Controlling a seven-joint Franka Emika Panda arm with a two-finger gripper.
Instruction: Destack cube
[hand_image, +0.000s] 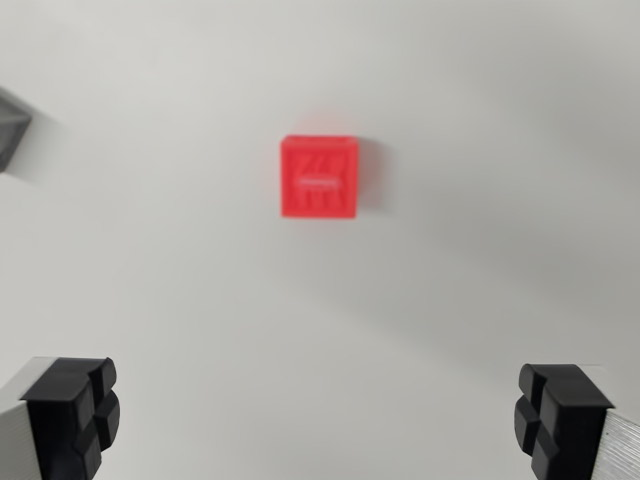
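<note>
A red cube (319, 177) lies on the white table, seen from straight above, slightly above the middle of the wrist view. Its top face carries raised markings, and whether another cube sits under it is hidden. My gripper (318, 420) hangs well above the table and is open. One black fingertip (75, 410) shows at the lower left and the other at the lower right, both far apart with nothing between them. The cube is beyond the fingers, toward the top of the view, roughly centred between them.
A grey object (12, 128) pokes in at the wrist view's left edge, cut off by the frame. The white table surface (480, 280) fills everything else in view.
</note>
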